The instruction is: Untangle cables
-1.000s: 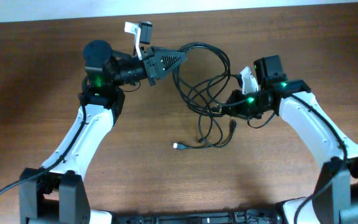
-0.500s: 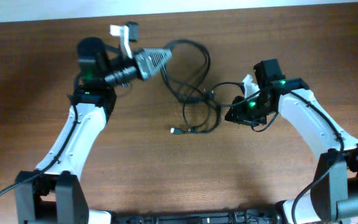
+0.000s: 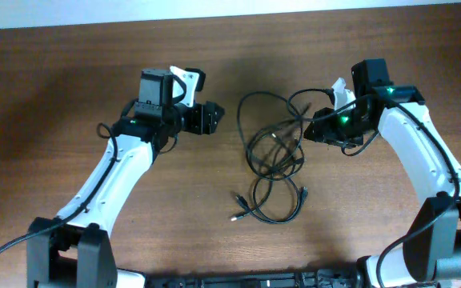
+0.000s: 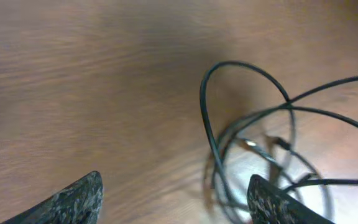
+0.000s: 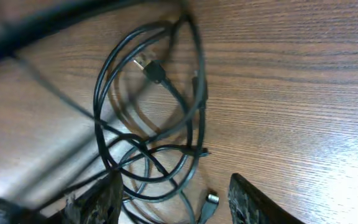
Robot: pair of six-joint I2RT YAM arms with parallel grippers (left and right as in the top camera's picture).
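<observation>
Now the cables (image 3: pixel 272 154) lie between left gripper (image 3: pixel 214 118) and right gripper (image 3: pixel 310 132), both spread wide.

My left gripper (image 3: pixel 214 118) points right, jaws spread wide, my right gripper (image 3: pixel 310 134) points left, jaws parted too, arms reaching inward.

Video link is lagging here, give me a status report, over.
Left claw open, clear of cables. Right claw open at the heap's edge. Cables tangled in one heap. No obstruction seen.

No text, label, brand, number or sign can be read in any view.
</observation>
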